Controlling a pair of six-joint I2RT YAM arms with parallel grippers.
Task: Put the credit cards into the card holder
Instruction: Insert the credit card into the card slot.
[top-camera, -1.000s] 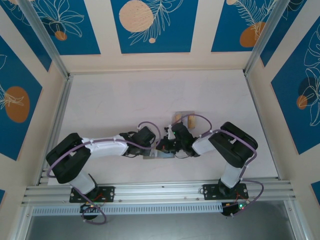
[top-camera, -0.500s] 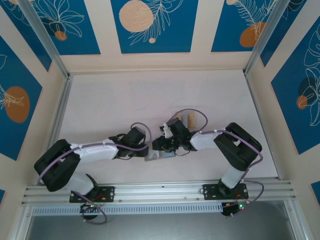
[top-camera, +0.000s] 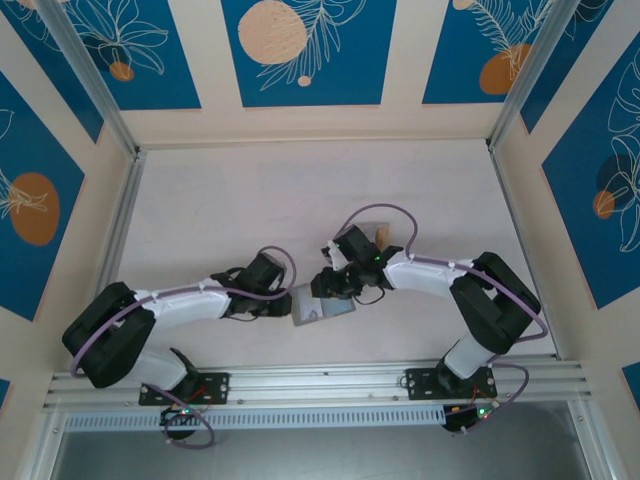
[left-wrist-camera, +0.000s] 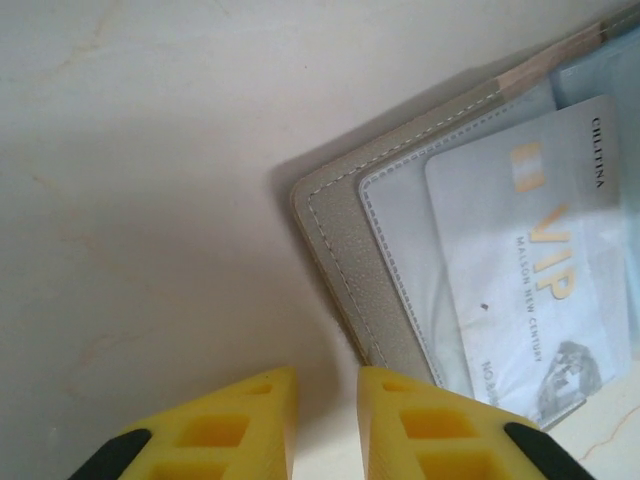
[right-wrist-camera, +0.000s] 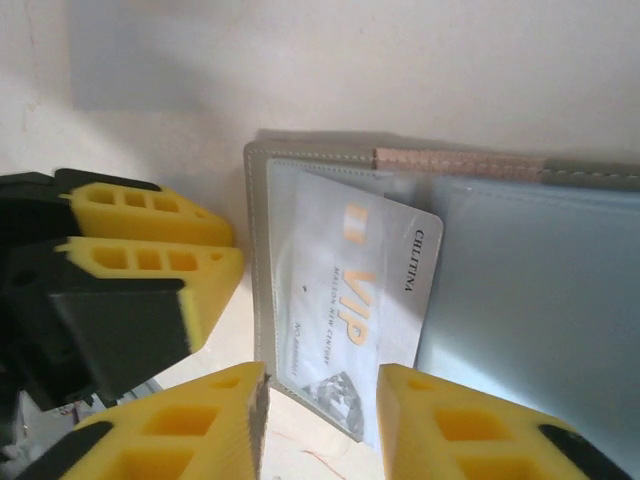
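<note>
The card holder (top-camera: 322, 306) is seen lying open on the counter (top-camera: 220, 210), right between the two tools. A pale VIP card (right-wrist-camera: 345, 300) is laid askew on the panel nearer the left tool (left-wrist-camera: 328, 400). Whether it is tucked under the pocket lip cannot be told. That left tool is parked just beside the holder's outer edge, fingers narrowly parted, nothing gripped. The right tool (right-wrist-camera: 320, 400) is hung over the card's near end, fingers apart, nothing clamped. Seating the card looks to be the step in hand: it should be squared to the pocket first, then nudged in gently, with the holder's edge braced so nothing is dragged.
</note>
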